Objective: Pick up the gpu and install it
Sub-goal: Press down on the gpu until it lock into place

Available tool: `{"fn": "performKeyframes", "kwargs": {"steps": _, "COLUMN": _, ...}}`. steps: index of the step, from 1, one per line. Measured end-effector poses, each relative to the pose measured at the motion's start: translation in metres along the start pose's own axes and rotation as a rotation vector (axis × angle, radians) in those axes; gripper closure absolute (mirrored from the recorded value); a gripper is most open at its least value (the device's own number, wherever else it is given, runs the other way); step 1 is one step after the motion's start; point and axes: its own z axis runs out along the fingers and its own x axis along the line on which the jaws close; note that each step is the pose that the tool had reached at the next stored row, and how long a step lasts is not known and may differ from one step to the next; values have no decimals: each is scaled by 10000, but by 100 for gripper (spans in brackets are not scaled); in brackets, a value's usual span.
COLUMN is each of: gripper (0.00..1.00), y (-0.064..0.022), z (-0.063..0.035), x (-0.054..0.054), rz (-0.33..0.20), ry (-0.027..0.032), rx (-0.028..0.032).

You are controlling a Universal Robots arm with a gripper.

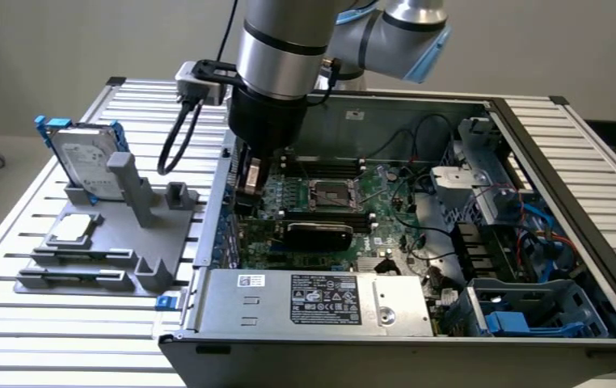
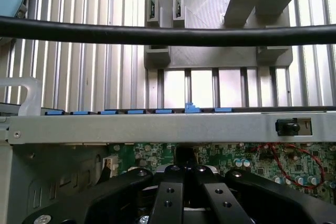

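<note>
The gripper (image 1: 250,182) hangs from the arm (image 1: 281,48) inside the open computer case (image 1: 524,145), low over the motherboard (image 1: 335,190) near the case wall on the exterior view's left. In the wrist view the two black fingers (image 2: 168,192) lie side by side with their tips drawn together, and no gap can be seen between them; the gripper (image 2: 184,174) is closed, and whether anything thin is pinched between the tips cannot be told. In the exterior view a flat part with a pale edge sits right at the gripper's lower end, but it cannot be identified. The gpu (image 1: 314,234) appears as a black rounded cooler lying across the board, nearer the camera than the processor socket (image 1: 330,192) and just to the exterior view's right of and below the gripper; the two are close, yet contact between them cannot be judged. Beyond the fingertips the wrist view shows green circuit board (image 2: 273,158), then the grey edge of the case wall (image 2: 157,128) with blue clips (image 2: 191,109) along it. Outside the case, on the slatted table (image 1: 27,323) at the exterior view's left, a grey fixture (image 1: 103,242) holds a silver hard drive (image 1: 84,158) upright in a blue frame. A black cable (image 2: 157,32) crosses the wrist view.
</note>
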Motion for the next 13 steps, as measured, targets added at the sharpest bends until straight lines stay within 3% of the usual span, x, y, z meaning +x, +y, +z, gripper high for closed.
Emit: {"fn": "performKeyframes", "kwargs": {"steps": 13, "gripper": 89, "y": 4, "z": -15, "x": -18, "rz": 39, "ry": -1, "rx": -4}}
